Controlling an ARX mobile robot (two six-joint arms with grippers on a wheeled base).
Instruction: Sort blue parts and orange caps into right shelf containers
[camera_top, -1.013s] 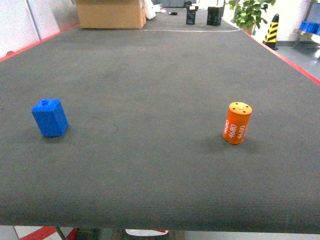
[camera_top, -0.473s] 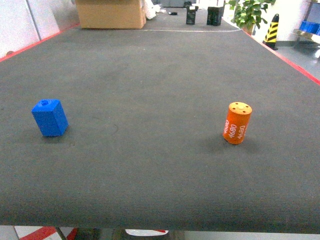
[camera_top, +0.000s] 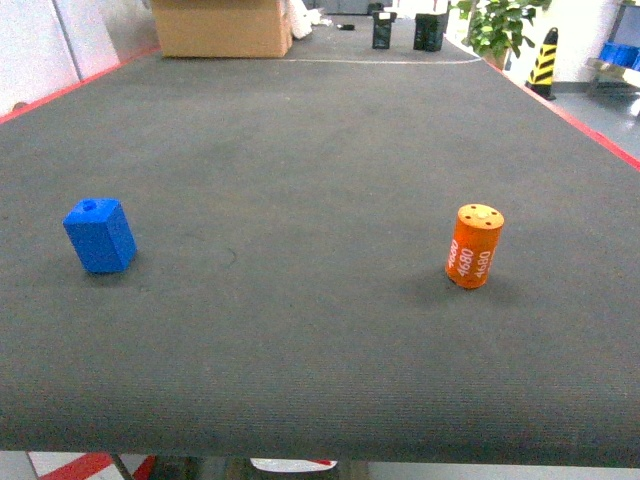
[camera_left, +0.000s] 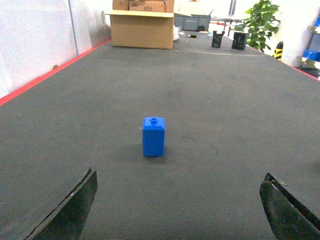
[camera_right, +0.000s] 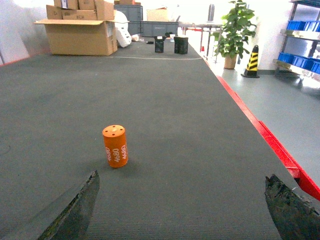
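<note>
1 blue part and 1 orange cap upright on dark mat, both claws spread and empty
Blue part (camera_top: 99, 235) stands on left side of the grey mat (camera_top: 300, 150), orange cap (camera_top: 474, 246) on right side, well apart. Left gripper (camera_left: 180, 210) spread wide, fingertips (camera_left: 70, 210) at the bottom corners of its wrist view, blue part ahead between them, not touched. Right gripper (camera_right: 182, 210) also spread, cap ahead toward its left finger, apart from it. Blue crates (camera_right: 302, 27) on shelf far right; cardboard box (camera_top: 222, 27), potted plant (camera_right: 232, 30) at the far end
</note>
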